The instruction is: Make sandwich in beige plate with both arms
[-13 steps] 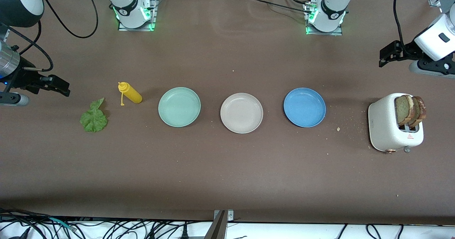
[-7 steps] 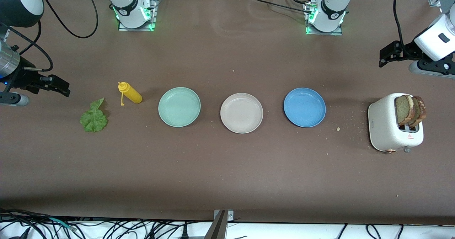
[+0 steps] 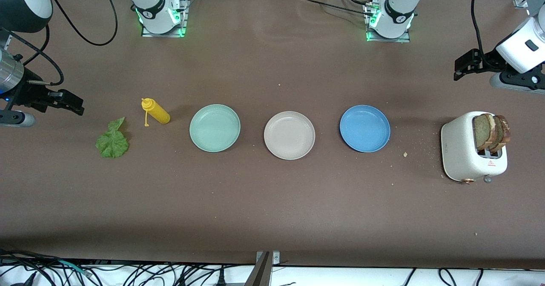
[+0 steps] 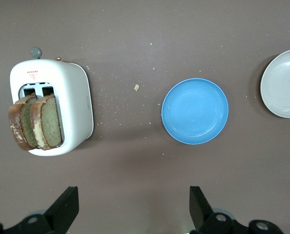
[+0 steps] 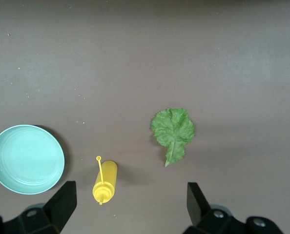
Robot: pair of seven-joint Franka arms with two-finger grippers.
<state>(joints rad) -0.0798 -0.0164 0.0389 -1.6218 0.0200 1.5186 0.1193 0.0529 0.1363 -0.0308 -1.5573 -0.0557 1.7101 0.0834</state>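
The empty beige plate [image 3: 289, 135] [image 4: 283, 83] sits mid-table between two other plates. Two brown toast slices [image 3: 489, 132] [image 4: 35, 122] stand upright in a white toaster [image 3: 462, 150] [image 4: 76, 102] at the left arm's end of the table. A green lettuce leaf [image 3: 112, 141] [image 5: 173, 130] lies flat on the table at the right arm's end. My left gripper [image 3: 462, 70] [image 4: 134, 204] hangs open and empty over bare table beside the toaster. My right gripper [image 3: 70, 103] [image 5: 130, 202] hangs open and empty over bare table beside the lettuce.
A mint green plate [image 3: 215, 127] [image 5: 27, 159] and a blue plate [image 3: 365, 128] [image 4: 195, 110] flank the beige one. A yellow squeeze bottle [image 3: 156, 111] [image 5: 105, 182] lies on its side between lettuce and mint plate. Crumbs dot the table near the toaster.
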